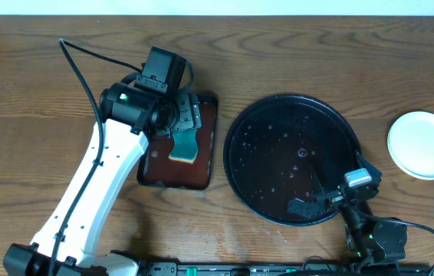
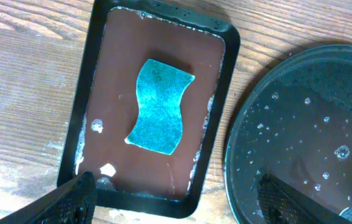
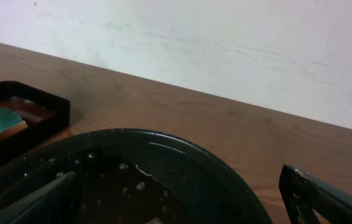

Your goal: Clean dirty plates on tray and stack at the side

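**Q:** Black tray (image 1: 278, 146) holds droplets but no plates. Why?
**A:** The washing looks finished. The plates (image 1: 424, 144) sit at the right of the counter (image 1: 33, 77), stacked; the number under the white one cannot be told.
**Q:** And the tools?
**A:** The left tool (image 2: 176, 183), fingers apart, hovers over the sponge (image 2: 159, 107) in its red-brown tray (image 2: 89, 93). The right tool (image 1: 323, 196), apart and empty, hangs above the black tray's near rim.

Left arm (image 1: 87, 192): long white link, black joints (one green light), black cable; right arm (image 1: 368, 228) mostly black
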